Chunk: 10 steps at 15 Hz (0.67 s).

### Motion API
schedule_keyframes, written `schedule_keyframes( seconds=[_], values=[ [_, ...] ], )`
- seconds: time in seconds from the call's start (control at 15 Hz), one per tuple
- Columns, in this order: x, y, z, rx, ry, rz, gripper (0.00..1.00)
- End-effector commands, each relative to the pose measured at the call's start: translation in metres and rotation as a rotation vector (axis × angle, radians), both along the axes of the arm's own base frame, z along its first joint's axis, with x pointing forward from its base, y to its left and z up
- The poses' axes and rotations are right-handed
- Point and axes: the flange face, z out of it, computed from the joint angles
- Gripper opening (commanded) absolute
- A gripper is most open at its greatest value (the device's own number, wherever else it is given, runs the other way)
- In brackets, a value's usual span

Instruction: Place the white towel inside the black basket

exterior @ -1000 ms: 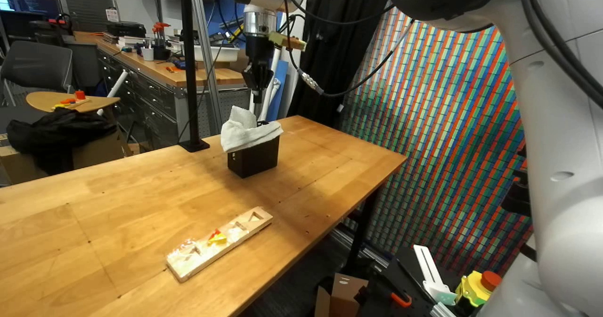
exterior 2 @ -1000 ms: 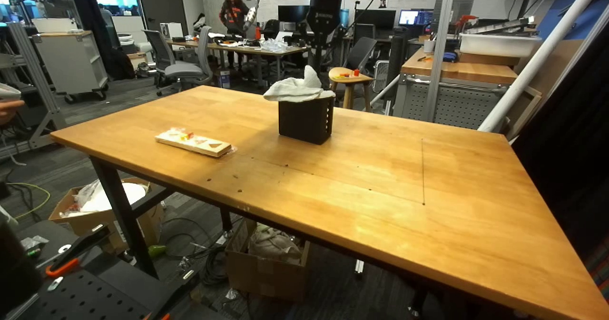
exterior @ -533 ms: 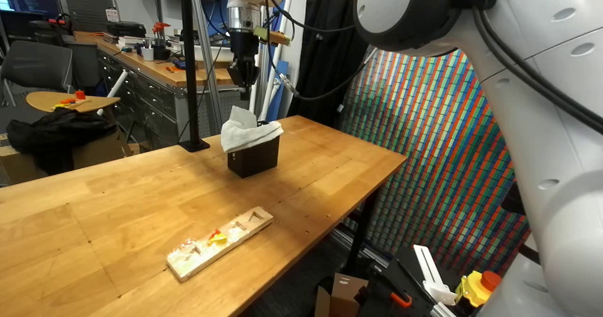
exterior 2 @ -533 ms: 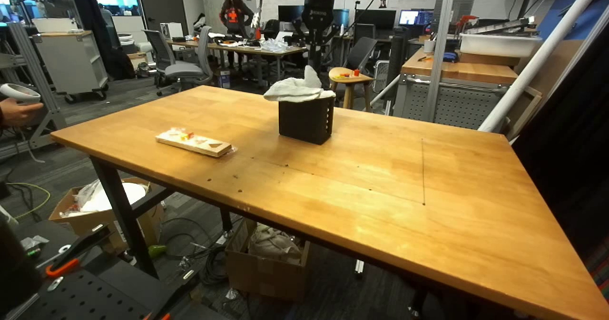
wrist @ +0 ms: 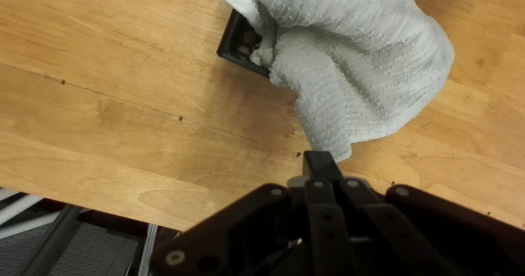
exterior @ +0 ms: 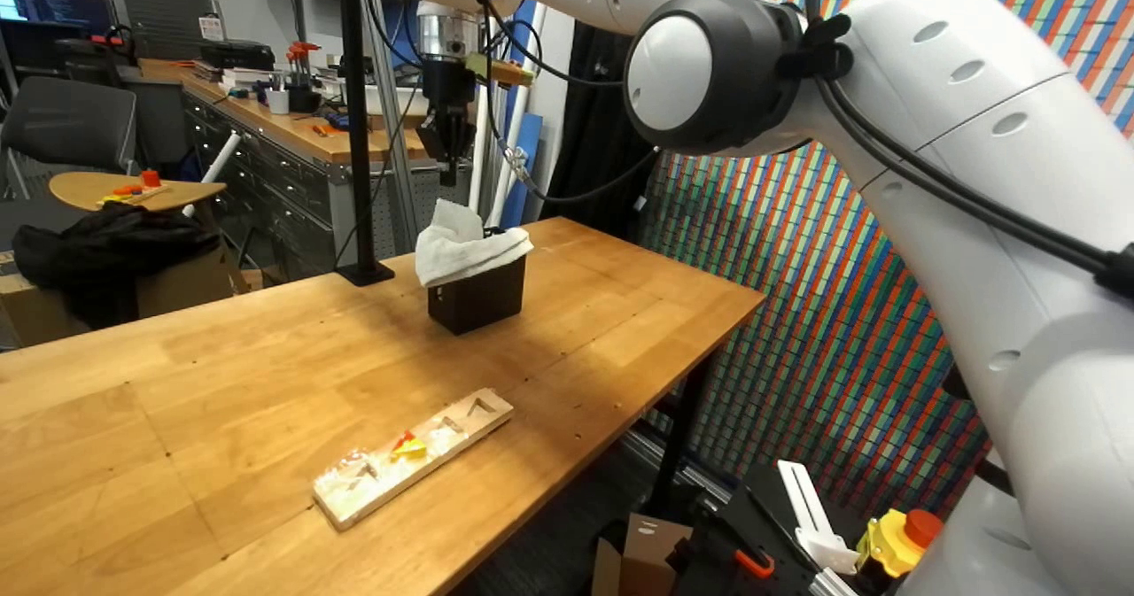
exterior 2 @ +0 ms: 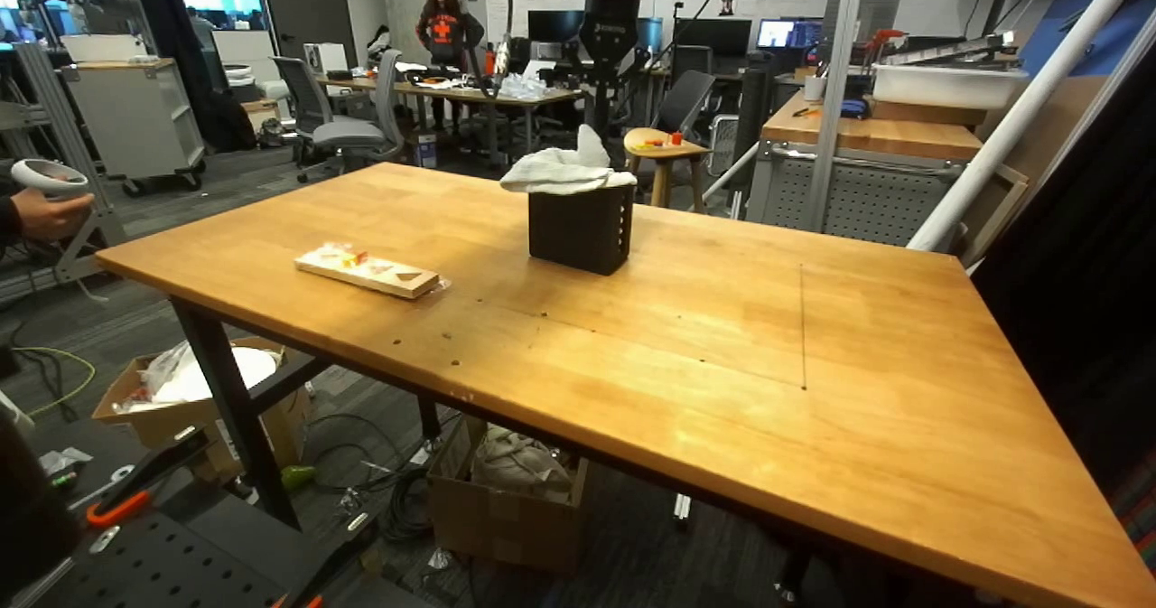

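Observation:
The white towel (exterior: 465, 246) lies bunched across the top of the black basket (exterior: 478, 299) in an exterior view. The towel (exterior 2: 569, 172) also drapes over the basket (exterior 2: 578, 229) in an exterior view, one corner standing up. In the wrist view the towel (wrist: 361, 62) covers most of the opening and hangs past the sides; one corner of the basket (wrist: 242, 62) shows, with a fold of towel dipping in. My gripper (wrist: 320, 157) is shut and empty. In an exterior view the gripper (exterior: 448, 175) is above the towel, apart from it; it also shows behind the towel (exterior 2: 599, 116).
The basket stands on a wooden table (exterior: 266, 366). A wooden shape board (exterior: 412, 459) with red and yellow pieces lies nearer the front edge; it also shows in an exterior view (exterior 2: 370, 272). A black post (exterior: 354, 135) rises at the table's far edge, close to the gripper.
My gripper has shifted toward the black post, and the arm has bent back with it. The towel and basket have not moved.

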Motion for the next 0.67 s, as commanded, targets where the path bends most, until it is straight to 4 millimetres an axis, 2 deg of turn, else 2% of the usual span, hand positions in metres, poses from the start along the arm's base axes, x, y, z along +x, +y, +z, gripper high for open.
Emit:
schedule_keyframes(
  seconds=[0.0, 0.6],
  values=[
    [0.005, -0.003, 0.008, 0.018, -0.041, 0.017, 0.01],
    [0.015, 0.0, -0.022, 0.071, -0.041, 0.012, 0.01]
  ],
)
